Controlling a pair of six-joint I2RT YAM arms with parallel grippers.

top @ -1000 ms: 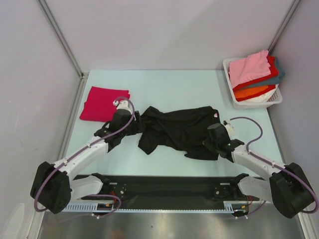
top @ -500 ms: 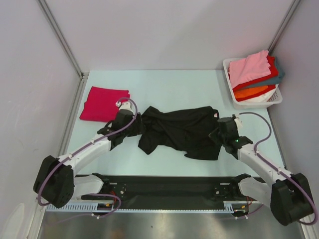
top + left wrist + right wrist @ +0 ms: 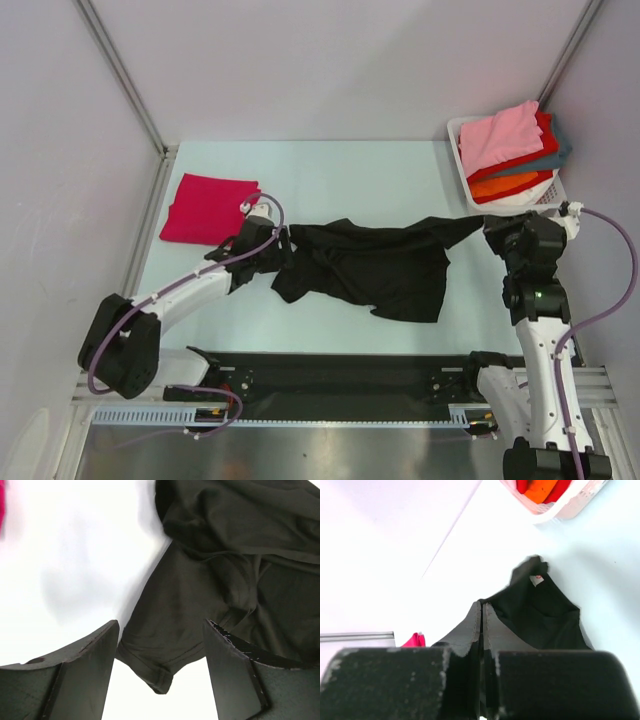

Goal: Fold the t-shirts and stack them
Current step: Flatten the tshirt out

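- The black t-shirt [image 3: 370, 268] lies crumpled across the middle of the desk [image 3: 340, 180], its long axis running left to right between the two arms.
- The right jaws are clenched on the shirt's right corner. In the top view a taut strip of cloth rises from the desk up to them, at the right just in front of the basket [image 3: 553, 197].
- The left jaws are released and stand wide at the shirt's left end. The wrist view shows a sleeve hem [image 3: 150, 667] lying on the desk right between the two fingers, so the left arm is much the nearer to that end.
- The coming move probably needs the left jaws to drop and close on that hem, so the shirt can be stretched flat along its length.
- The folded magenta-red t-shirt [image 3: 205, 207] lies just to the far left of the left jaws, close but not touching the black one.
- The basket holds a stack topped by a pink t-shirt [image 3: 500, 135]. It sits right behind the right jaws, so a further pull to the far right could knock it.
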